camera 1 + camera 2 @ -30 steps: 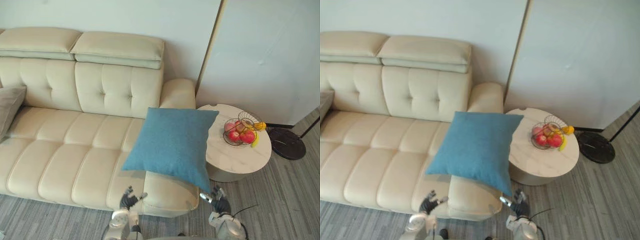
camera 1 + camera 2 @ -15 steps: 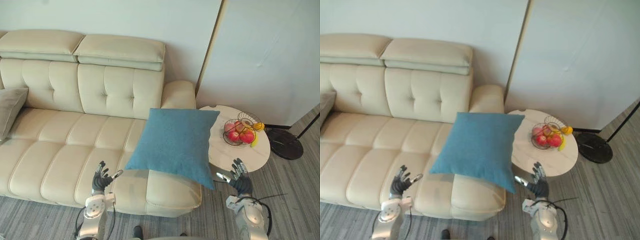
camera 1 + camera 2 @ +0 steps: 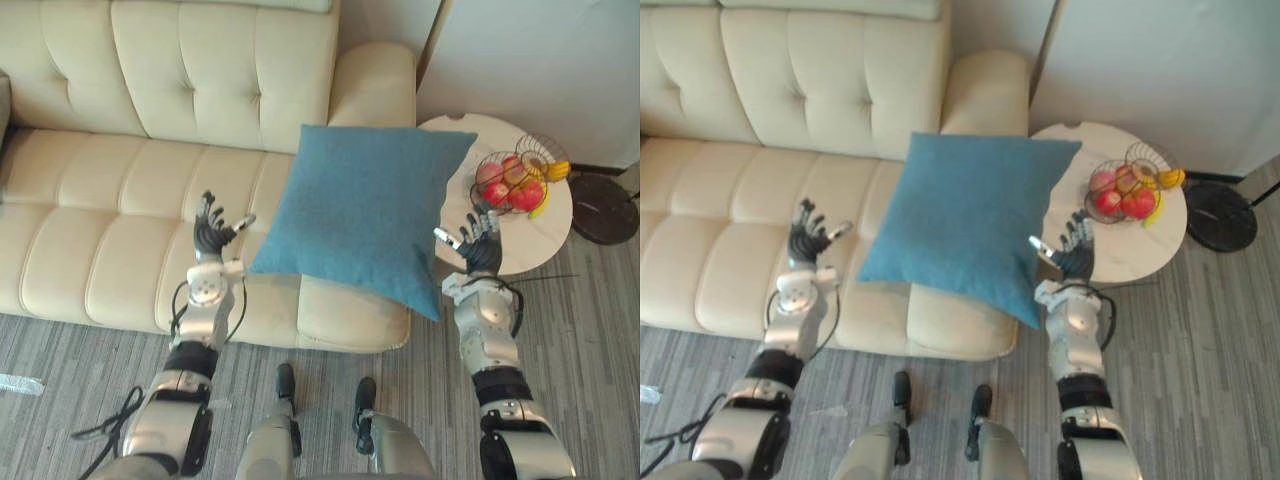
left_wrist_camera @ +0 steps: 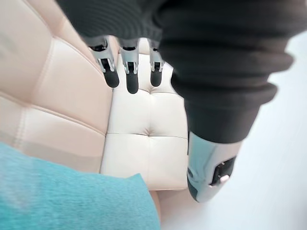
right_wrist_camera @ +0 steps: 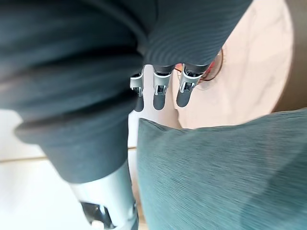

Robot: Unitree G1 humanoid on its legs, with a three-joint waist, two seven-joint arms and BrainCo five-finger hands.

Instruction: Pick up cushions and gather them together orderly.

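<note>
Cream sofa [image 3: 120, 200]; blue cushion [image 3: 365, 210] lies tilted over its armrest end, by round table [image 3: 520, 235]. L hand [image 3: 212, 236] & R hand [image 3: 480, 245] flank it, fingers spread wide, holding nothing. Prob. approach step; next needs both palms squeezing cushion's sides.

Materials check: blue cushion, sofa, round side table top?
By look: blue cushion is matte woven fabric, with a fine ribbed weave in the right wrist view. sofa is cream leather or faux leather, unclear which; soft sheen, tufted seams. side table top is marble-look stone or laminate, pale and faintly veined.
</note>
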